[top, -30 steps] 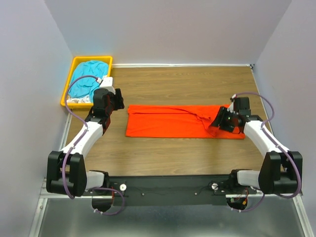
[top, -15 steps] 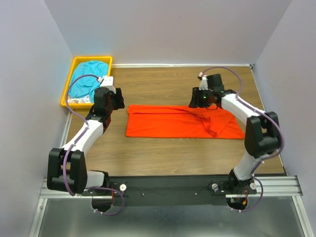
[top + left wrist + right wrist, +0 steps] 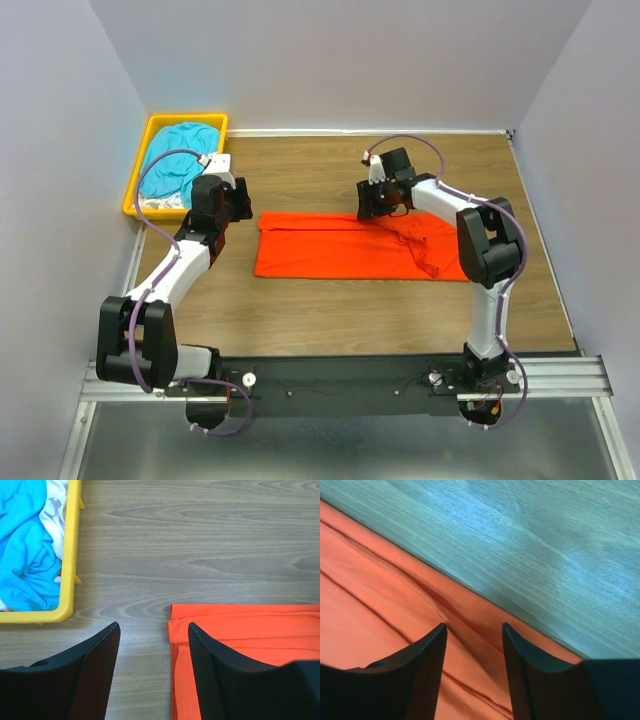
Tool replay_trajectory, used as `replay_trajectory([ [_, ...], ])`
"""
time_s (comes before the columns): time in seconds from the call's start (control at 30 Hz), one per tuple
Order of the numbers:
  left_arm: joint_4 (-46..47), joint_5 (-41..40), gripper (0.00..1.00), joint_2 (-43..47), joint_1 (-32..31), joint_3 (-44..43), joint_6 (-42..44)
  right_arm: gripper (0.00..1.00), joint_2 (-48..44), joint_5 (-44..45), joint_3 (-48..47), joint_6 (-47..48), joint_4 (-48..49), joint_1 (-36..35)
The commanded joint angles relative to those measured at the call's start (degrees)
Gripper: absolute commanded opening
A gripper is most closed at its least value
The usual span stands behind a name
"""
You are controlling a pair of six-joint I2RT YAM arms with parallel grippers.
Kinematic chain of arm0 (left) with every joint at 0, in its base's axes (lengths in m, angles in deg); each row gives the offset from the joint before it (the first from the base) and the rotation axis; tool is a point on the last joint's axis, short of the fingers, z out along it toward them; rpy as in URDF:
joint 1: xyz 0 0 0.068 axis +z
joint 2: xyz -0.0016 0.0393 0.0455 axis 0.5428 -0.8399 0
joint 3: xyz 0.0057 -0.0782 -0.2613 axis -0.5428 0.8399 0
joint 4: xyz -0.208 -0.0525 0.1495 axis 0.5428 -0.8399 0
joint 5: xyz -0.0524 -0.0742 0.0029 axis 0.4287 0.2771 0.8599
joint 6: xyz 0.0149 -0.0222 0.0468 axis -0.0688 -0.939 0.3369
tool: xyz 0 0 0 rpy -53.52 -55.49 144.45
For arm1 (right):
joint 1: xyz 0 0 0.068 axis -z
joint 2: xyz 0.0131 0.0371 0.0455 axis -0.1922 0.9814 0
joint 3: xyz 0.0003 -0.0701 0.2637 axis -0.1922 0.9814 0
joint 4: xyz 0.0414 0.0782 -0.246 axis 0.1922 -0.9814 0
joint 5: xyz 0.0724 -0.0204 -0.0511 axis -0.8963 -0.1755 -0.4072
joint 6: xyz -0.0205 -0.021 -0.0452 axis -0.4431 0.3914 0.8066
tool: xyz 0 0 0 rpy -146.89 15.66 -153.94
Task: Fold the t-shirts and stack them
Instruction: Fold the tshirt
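An orange-red t-shirt [image 3: 350, 248], folded into a long strip, lies across the middle of the table. Its left end shows in the left wrist view [image 3: 240, 630]; its far edge shows in the right wrist view [image 3: 395, 590]. My left gripper [image 3: 238, 205] is open and empty just beyond the strip's far left corner [image 3: 152, 630]. My right gripper [image 3: 372, 205] is open and empty, low over the strip's far edge right of centre [image 3: 474, 630]. A teal-blue t-shirt [image 3: 180, 160] and white fabric [image 3: 56, 500] lie in the yellow bin.
The yellow plastic bin [image 3: 137, 165] stands at the table's far left corner, its near rim showing in the left wrist view [image 3: 70, 555]. Grey walls enclose the table on three sides. Bare wood lies beyond and in front of the strip.
My right arm has swung from the strip's right end to the far edge, then leftward along it. The shirt's right end is now partly hidden under my right arm. The left arm has hardly moved.
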Motion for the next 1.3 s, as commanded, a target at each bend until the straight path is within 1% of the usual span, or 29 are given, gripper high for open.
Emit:
replay_trajectory([
  [0.0,-0.79,0.62,0.64,-0.63,-0.08,-1.90,0.63,0.52,1.23,-2.90,-1.91,1.84,0.11,-0.54],
  [0.1,-0.79,0.79,0.64,-0.72,-0.16,-2.08,0.63,0.50,0.35,-3.96,-1.21,1.76,-0.07,-0.89],
  [0.13,-0.79,0.88,0.64,-0.98,-0.16,-2.16,0.63,0.49,0.00,-4.14,-0.42,3.41,-0.24,-0.90],
  [0.2,-0.79,1.14,0.65,-1.16,-0.16,-2.16,0.63,0.47,-0.70,-4.23,0.46,3.69,-0.33,-0.90],
  [0.23,-0.79,1.23,0.64,-1.25,-0.16,-2.16,0.63,0.43,-0.97,-3.97,1.34,3.69,-0.33,-0.81],
  [0.3,-0.97,1.23,0.64,-1.42,-0.08,-2.25,0.54,0.41,-1.32,-3.79,1.87,3.78,-0.42,-0.90],
  [0.33,-0.88,1.23,0.64,-1.51,-0.16,-2.43,0.54,0.36,-1.41,-3.79,2.13,3.78,-0.42,-0.90],
  [0.4,-0.88,1.15,0.64,-1.60,-0.08,-2.34,0.54,0.31,-1.67,-3.96,2.23,3.87,-0.42,-0.81],
  [0.5,-0.97,1.23,0.64,-1.77,-0.16,-2.34,0.54,0.25,-2.11,-3.79,2.40,3.87,-0.42,-0.90],
  [0.77,-1.14,1.23,0.64,-2.30,-0.08,-2.52,0.54,0.25,-4.22,-4.14,3.54,4.13,-0.77,-0.90],
  [0.9,-1.32,1.23,0.64,-2.48,-0.16,-2.60,0.54,0.26,-5.10,-5.19,4.77,4.04,-1.04,-0.81],
  [1.17,-1.41,1.23,0.64,-2.83,-0.16,-2.78,0.54,0.39,-6.42,-9.32,7.32,3.08,-2.18,-0.89],
  [1.27,-1.49,2.81,0.64,-3.00,-0.16,-2.87,0.54,0.40,-6.94,-9.85,8.29,2.72,-2.18,-0.90],
])
